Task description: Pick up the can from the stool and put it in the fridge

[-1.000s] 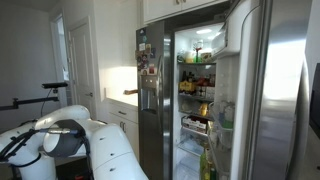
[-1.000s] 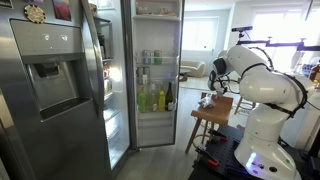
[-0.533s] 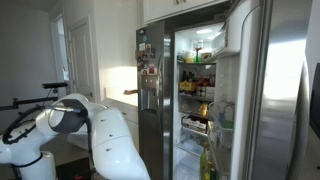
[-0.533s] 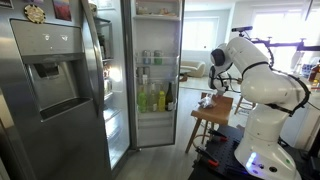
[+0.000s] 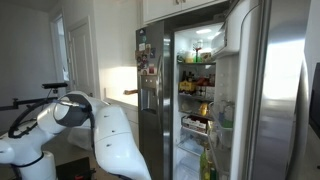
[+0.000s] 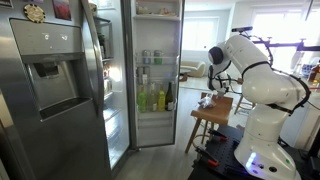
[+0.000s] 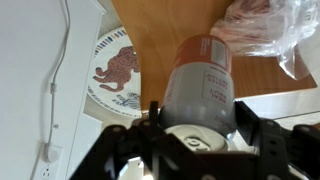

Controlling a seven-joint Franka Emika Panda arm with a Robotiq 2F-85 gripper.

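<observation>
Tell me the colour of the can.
Mostly pale grey with reddish print, a reddish-orange band at the far end and a silvery top; the can shows best in the wrist view.

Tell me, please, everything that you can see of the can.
The can is a small mostly grey cylinder with reddish print, an orange band at the far end and a silvery end facing the wrist camera. The gripper is shut on it, a finger at each side. Behind it shows the wooden stool top; whether they touch is unclear.

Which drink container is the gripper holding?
The mostly grey can, shut in the gripper at the wooden stool; the bottles stand inside the fridge.
</observation>
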